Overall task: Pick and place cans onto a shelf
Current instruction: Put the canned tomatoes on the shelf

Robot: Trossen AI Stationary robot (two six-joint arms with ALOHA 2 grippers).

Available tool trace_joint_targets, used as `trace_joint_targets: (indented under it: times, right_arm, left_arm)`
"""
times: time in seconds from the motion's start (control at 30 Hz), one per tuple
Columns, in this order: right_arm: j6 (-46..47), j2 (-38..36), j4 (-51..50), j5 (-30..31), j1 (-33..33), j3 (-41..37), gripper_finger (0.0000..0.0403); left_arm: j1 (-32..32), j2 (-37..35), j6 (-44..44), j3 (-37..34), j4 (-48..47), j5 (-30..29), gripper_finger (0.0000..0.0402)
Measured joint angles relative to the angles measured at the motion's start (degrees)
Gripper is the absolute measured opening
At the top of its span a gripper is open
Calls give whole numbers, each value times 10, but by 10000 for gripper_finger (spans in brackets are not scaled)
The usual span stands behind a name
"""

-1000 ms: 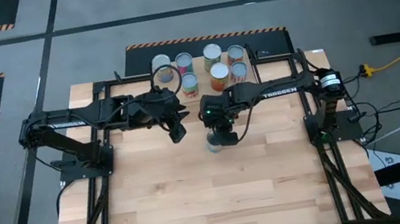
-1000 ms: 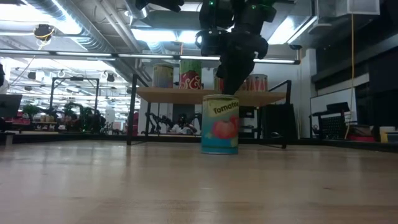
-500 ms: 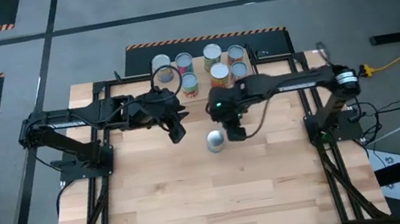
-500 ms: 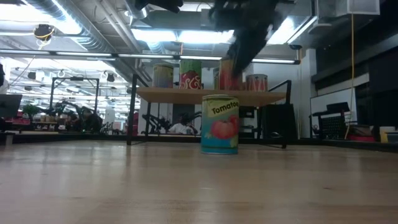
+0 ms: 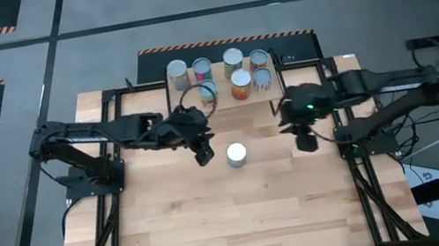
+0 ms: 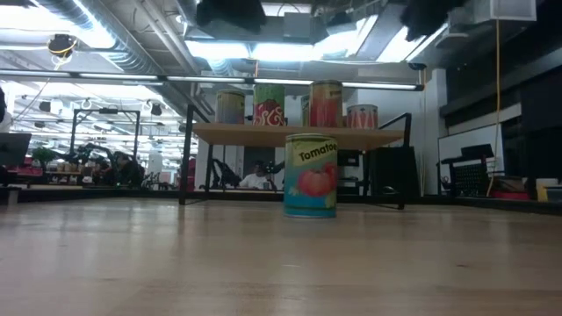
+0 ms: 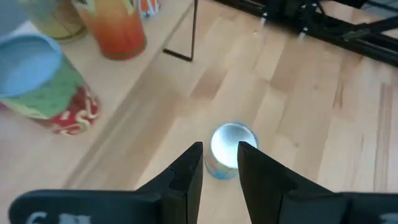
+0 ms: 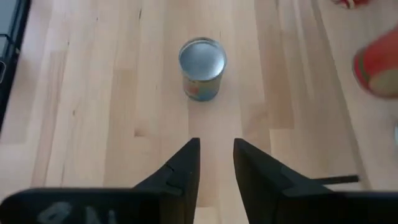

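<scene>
A tomato can with a blue label and a silver top stands upright on its base mid-table, also seen in the low view. Nothing touches it. My left gripper hovers just to its left, open, with the can ahead beyond its fingertips. My right gripper hangs open and empty toward the table's right, high above the wood, looking back at the can. The shelf stands at the far edge with several cans upright on its top board.
Black arm frames run along the table's left and right sides. The near half of the wooden tabletop is bare. A green-and-red can and an orange one stand on the shelf close to my left gripper.
My right gripper has come off the top of the tomato can, risen and drawn back toward the table's right edge. The can has stayed upright where it stood. My left gripper has moved a little down and toward the can.
</scene>
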Motion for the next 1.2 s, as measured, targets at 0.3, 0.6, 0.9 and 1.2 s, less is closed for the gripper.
trace_joint_targets:
  times: [0.3,0.6,0.9,1.2]
  right_arm:
    - [73,-148,58,12,41,-178,101]
    - [75,-181,122,11,47,-275,101]
    - [75,-179,134,11,47,-286,101]
    - [73,-179,146,11,47,-286,101]
  left_arm:
    - [-10,104,-74,0,12,0,94]
    - [-2,187,-113,0,25,-2,94]
    - [12,204,-113,0,38,-5,94]
    - [12,220,-113,0,72,-2,94]
